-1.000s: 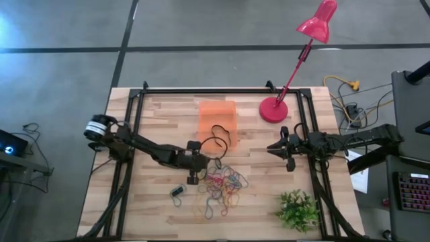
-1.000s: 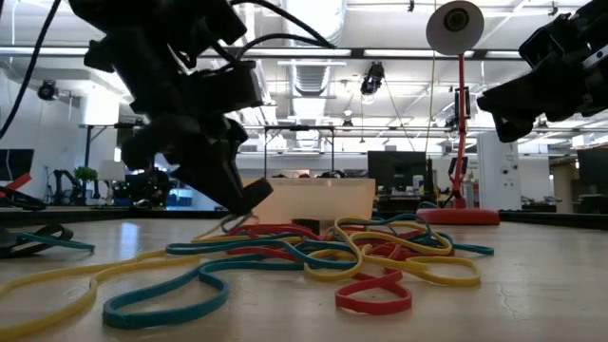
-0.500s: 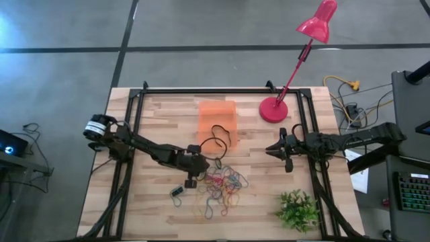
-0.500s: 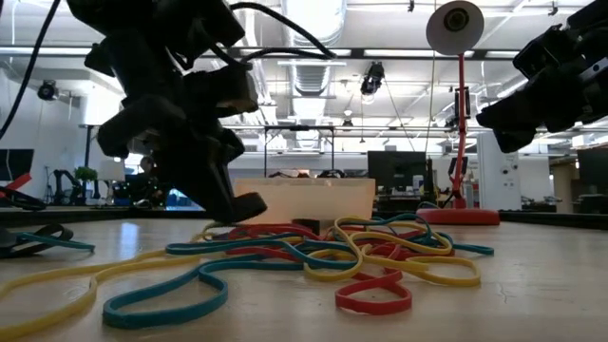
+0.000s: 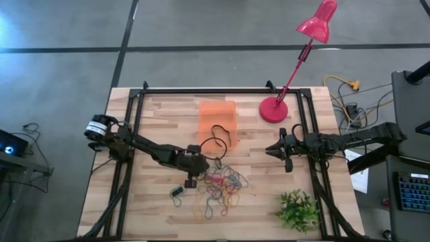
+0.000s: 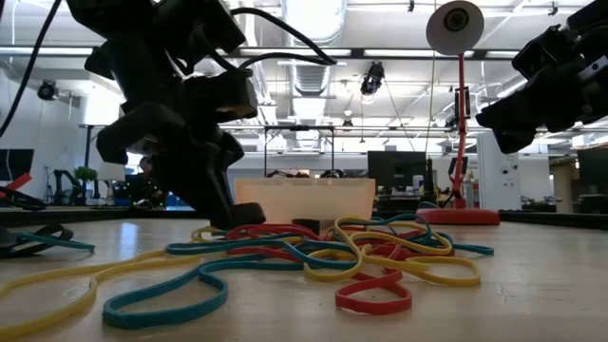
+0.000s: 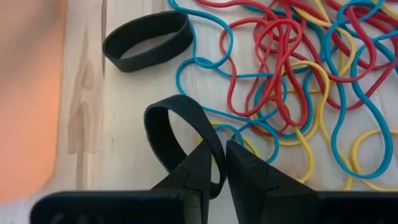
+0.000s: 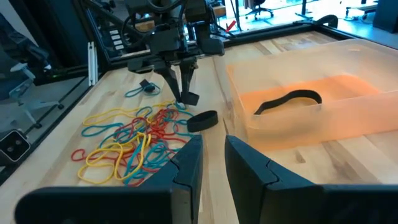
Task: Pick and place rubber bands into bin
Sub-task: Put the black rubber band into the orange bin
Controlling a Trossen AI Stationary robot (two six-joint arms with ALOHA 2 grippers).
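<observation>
Black band pinched in the left gripper, fingers narrow, at the pile of rubber bands mid-frame; orange bin just above. Right gripper hovers centre-right, narrow gap, empty.

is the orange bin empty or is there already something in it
Not empty. The bin holds one black rubber band lying on its floor; the right wrist view shows nothing else inside.
</observation>
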